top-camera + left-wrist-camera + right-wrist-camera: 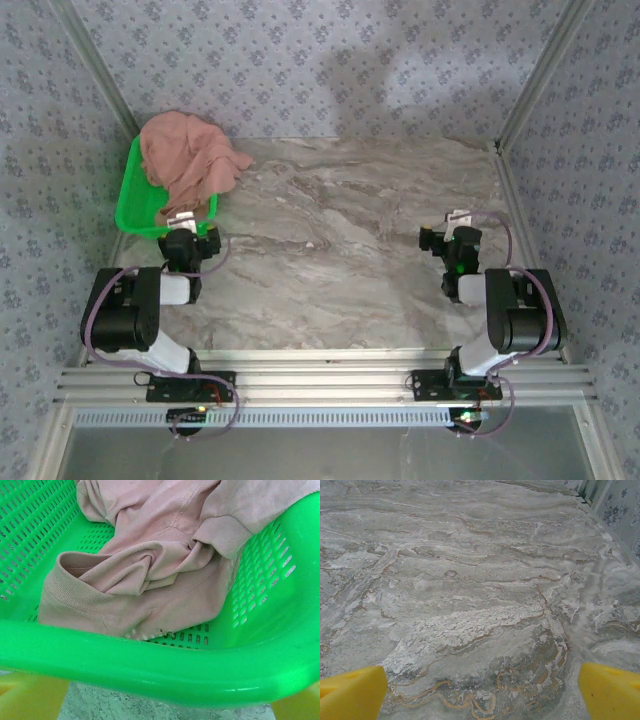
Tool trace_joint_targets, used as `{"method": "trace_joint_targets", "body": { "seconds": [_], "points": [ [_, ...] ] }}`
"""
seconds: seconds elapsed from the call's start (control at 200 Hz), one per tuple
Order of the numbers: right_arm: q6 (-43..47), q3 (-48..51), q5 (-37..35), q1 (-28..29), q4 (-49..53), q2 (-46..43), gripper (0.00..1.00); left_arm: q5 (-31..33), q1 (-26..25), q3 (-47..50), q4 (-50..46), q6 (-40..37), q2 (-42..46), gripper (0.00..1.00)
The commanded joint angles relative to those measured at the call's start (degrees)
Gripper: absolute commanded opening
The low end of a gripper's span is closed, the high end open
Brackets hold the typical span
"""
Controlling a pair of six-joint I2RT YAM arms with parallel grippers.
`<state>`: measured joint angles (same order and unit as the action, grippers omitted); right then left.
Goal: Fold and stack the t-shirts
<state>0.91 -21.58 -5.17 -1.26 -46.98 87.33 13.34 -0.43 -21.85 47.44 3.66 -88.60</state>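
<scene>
Gaping wide and empty, left hand [186, 222] faces t-shirt [150, 570], right hand [481, 682] table [470, 580].

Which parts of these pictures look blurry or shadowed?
Top external: soft shadows fall on the back wall, table evenly lit. Left wrist: the near green basket rim is blurred with sheen, the t-shirt sharp. Right wrist: yellow fingertips soft, table crisp.

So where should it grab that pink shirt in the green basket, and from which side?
Likely the shirt's ribbed band, from above over the basket's near rim: it stands proud of the heap, so the open left fingers could straddle it.
</scene>
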Motion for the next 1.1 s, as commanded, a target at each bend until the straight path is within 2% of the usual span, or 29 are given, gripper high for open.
{"method": "trace_joint_targets", "body": {
  "seconds": [0.0,0.909,0.949,1.039,1.094],
  "points": [
    [-0.1,-0.1,1.2,-0.3,-1.1,0.0,1.00,0.7,-0.1,-0.4,1.9,0.3,0.8,1.00],
    [0.0,-0.1,0.9,0.0,-1.4,-0.3,1.00,0.4,-0.1,-0.3,2.6,0.1,1.0,1.00],
    [0.7,-0.9,-1.3,1.1,2.4,-2.8,1.00,0.1,-0.5,-0.8,-0.4,-0.8,3.6,1.00],
    [-0.3,-7.9,-4.6,4.1,25.1,-11.7,1.00,0.5,-1.8,-7.1,-20.5,-0.3,14.9,1.00],
    [-2.0,-9.7,-4.7,5.7,32.7,-16.8,1.00,-0.9,-2.1,-9.3,-28.9,2.0,21.9,1.00]
  ]
}}
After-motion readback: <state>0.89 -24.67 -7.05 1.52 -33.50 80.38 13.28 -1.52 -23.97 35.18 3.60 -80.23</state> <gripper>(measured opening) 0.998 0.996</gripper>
